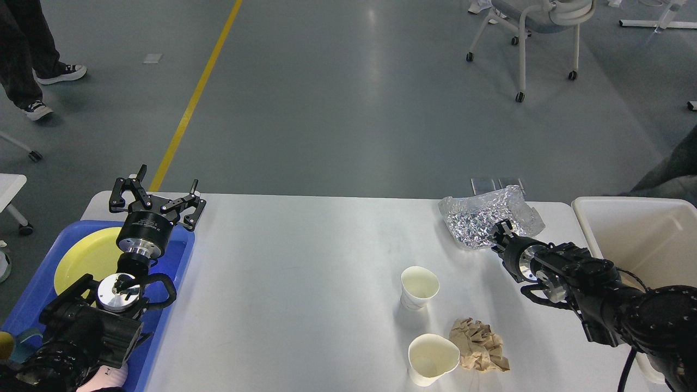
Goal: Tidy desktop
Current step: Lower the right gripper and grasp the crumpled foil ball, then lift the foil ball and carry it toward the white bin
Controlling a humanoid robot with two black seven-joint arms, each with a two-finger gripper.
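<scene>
The desktop (pixel 305 283) is a wide white tabletop with rounded corners that fills the lower part of the head view, running from the blue tray (pixel 179 272) at its left end to the white bin (pixel 585 218) just beyond its right end.

Left gripper (pixel 166 188): raised over the far left corner of the desktop, above the far edge of the blue tray. Its fingers (pixel 130 188) are spread wide, with nothing between them. The tabletop lies below and to the right of the fingers; no contact with it is visible. A yellow plate (pixel 90 256) lies in the tray, beneath the left arm.

Right gripper (pixel 498 231): extended over the far right part of the desktop, its tip at the near edge of a crumpled sheet of foil (pixel 479 218). The gripper is seen dark and end-on, its fingers closed; whether they hold the foil cannot be told. The foil rests on the tabletop near its far right corner, beside the bin.

Other items on the desktop, nearer than the right gripper:
- A paper cup (pixel 418 287), upright, mouth open.
- A second paper cup (pixel 433 359) near the front edge, its rim dented.
- A crumpled brown paper (pixel 479 345), touching the second cup on its right.
</scene>
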